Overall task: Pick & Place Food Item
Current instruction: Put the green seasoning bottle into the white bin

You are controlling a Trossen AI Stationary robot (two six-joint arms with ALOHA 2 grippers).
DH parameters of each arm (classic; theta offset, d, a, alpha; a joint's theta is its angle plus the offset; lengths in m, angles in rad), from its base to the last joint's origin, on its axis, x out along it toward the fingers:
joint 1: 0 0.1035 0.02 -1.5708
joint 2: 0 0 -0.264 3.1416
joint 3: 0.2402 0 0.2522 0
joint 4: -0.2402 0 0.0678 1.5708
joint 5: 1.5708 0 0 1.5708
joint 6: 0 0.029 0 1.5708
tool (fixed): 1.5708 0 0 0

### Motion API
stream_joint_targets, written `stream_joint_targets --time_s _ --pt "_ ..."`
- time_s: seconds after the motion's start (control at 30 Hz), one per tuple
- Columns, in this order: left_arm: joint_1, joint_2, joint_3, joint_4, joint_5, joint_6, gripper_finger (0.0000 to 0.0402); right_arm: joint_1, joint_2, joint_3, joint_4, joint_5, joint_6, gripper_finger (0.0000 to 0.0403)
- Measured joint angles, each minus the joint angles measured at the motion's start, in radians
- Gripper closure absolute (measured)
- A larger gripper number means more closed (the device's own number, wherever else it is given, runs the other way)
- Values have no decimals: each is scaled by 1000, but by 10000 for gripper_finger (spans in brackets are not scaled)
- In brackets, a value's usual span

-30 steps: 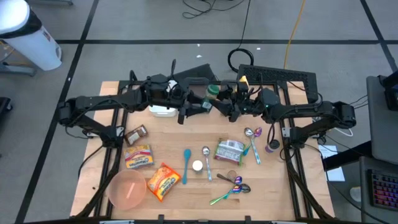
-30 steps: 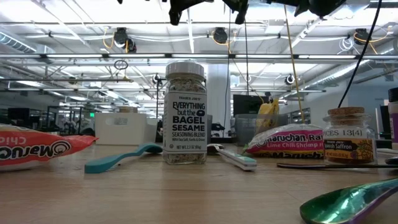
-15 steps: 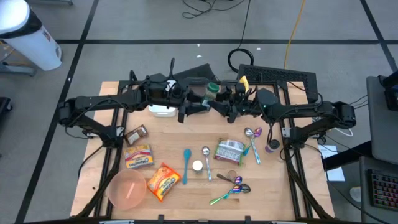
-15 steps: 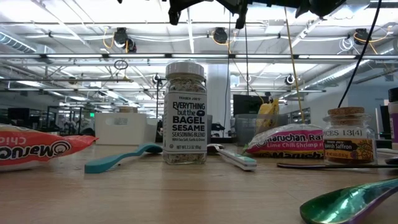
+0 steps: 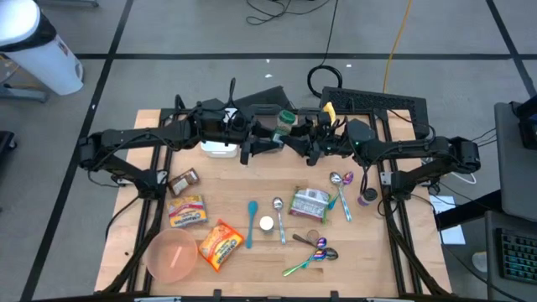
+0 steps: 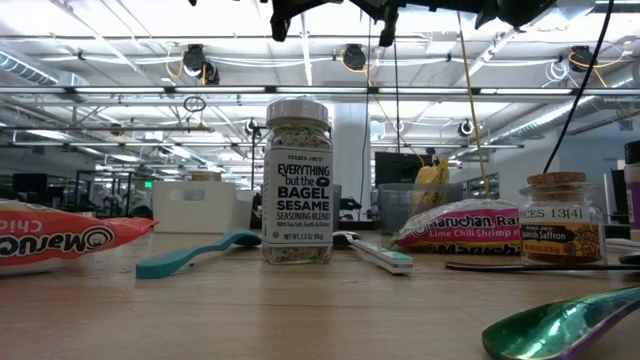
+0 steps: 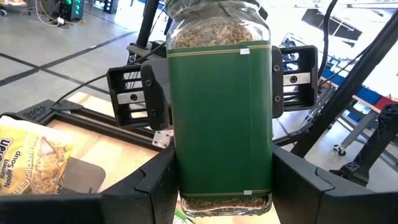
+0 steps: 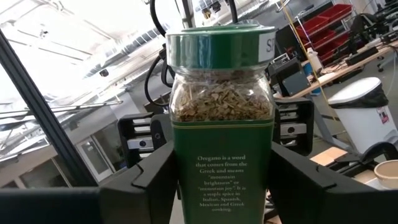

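Mid-air handover at the far side of the counter (image 5: 336, 252). Oregano jar (image 5: 287, 123), green lid and green label, is up off the wood, sandwiched between both grippers. Left gripper (image 5: 270, 144) is pinching the jar: its wrist view shows both dark fingers (image 7: 152, 183) pressed to the label sides. Right gripper (image 5: 304, 144) faces it from the opposite side; a second ago it sat in the same spot with fingers wider, now it has narrowed them around the glass, fingers (image 8: 146, 177) flanking the label. The right one is now bearing on the jar too, touching both sides.

Meaning: transfer from left to right is probably about to complete. Next likely needs the right gripper to stay clamped as the left lets go, otherwise the jar drops.

Below and nearer than the grippers, untouched: seasoning jar (image 6: 297, 181), ramen packets (image 5: 186, 210), pink bowl (image 5: 172, 254), teal spoon (image 5: 251, 223), metal spoons (image 5: 344, 195).
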Motion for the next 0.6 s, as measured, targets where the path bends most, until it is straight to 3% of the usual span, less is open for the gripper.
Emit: stream_joint_targets --time_s 0.3,0.6 --pt "0 0 0 -2 0 -3 196 3 0 0 -1 -2 -18 209" --pt "0 -2 0 0 0 -22 90 3 0 0 -6 -5 -43 209"
